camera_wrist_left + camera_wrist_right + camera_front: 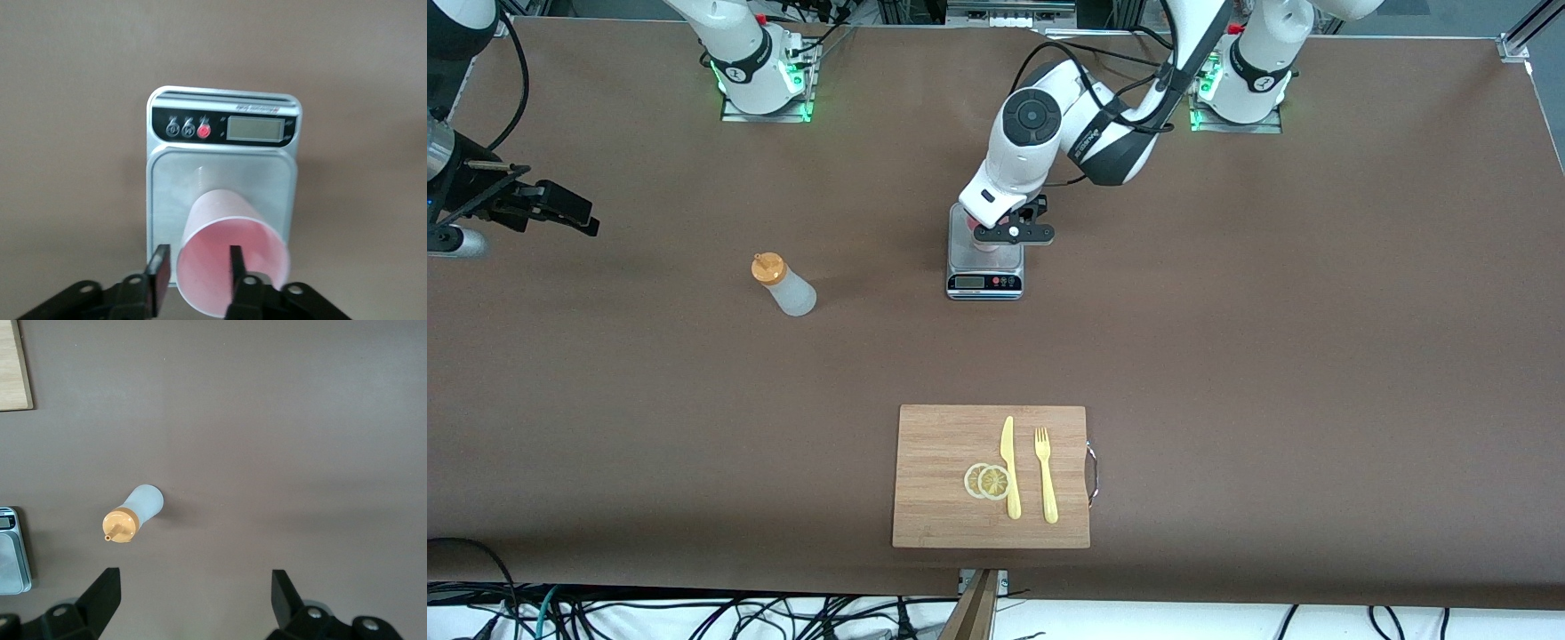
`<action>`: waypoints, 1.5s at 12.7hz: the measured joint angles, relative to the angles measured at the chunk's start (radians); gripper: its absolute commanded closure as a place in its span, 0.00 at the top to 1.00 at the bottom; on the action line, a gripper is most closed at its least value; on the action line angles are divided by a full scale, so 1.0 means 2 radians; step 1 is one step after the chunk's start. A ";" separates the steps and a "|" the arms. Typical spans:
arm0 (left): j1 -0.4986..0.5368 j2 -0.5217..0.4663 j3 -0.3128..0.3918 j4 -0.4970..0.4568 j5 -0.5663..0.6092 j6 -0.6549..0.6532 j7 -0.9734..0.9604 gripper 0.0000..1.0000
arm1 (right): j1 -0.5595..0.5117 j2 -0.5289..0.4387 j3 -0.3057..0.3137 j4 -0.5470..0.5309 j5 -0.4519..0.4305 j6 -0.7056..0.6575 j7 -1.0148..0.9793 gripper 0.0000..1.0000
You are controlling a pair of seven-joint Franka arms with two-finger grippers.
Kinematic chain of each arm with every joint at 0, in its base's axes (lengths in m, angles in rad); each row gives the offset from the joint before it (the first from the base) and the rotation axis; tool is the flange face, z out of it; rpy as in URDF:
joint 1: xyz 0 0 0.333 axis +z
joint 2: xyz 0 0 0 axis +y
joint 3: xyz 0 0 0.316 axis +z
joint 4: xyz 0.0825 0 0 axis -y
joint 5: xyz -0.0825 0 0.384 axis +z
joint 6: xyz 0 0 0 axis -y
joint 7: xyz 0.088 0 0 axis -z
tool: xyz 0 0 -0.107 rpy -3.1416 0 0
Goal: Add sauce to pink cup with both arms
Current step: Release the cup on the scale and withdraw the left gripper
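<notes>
The pink cup (pixel 230 257) stands on a small silver scale (pixel 223 127), and in the front view the left arm hides most of it. My left gripper (pixel 197 267) is low over the scale (pixel 984 283) and open. One finger is inside the cup and the other outside its wall, with a small gap showing. It doesn't show in the front view (pixel 1009 233). The sauce bottle (pixel 783 284) with its orange cap stands on the table toward the right arm's end. My right gripper (pixel 574 209) hangs wide open and empty over the table past the bottle (pixel 133 513).
A wooden cutting board (pixel 943 498) lies nearer the front camera, with a yellow knife (pixel 1009 467), a yellow fork (pixel 1047 476) and two lemon slices (pixel 987 481) on it. Brown table surface lies between the bottle and the scale.
</notes>
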State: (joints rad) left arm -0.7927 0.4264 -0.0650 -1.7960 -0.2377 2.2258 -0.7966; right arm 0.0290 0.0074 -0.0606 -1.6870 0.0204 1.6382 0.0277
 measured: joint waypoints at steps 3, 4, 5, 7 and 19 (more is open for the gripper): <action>0.029 -0.019 0.014 0.077 0.000 -0.108 0.005 1.00 | 0.000 0.000 0.000 0.000 0.000 0.000 0.000 1.00; 0.043 -0.026 0.021 0.099 0.000 -0.131 0.018 1.00 | 0.000 0.000 0.000 0.000 0.000 0.000 0.000 1.00; 0.060 -0.034 0.027 0.114 0.000 -0.147 0.036 1.00 | 0.000 0.000 0.000 0.000 0.000 0.000 0.000 1.00; 0.103 -0.054 0.034 0.124 0.000 -0.177 0.081 1.00 | 0.000 0.000 0.000 0.000 0.000 0.000 0.000 1.00; 0.373 -0.141 0.062 0.128 0.063 -0.296 0.349 1.00 | 0.015 0.001 0.003 0.000 0.000 0.008 0.000 1.00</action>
State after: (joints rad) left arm -0.0464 0.1441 0.0581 -1.5392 -0.1122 1.6335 -0.0984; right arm 0.0591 0.0104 -0.0545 -1.6868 0.0206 1.6546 0.0277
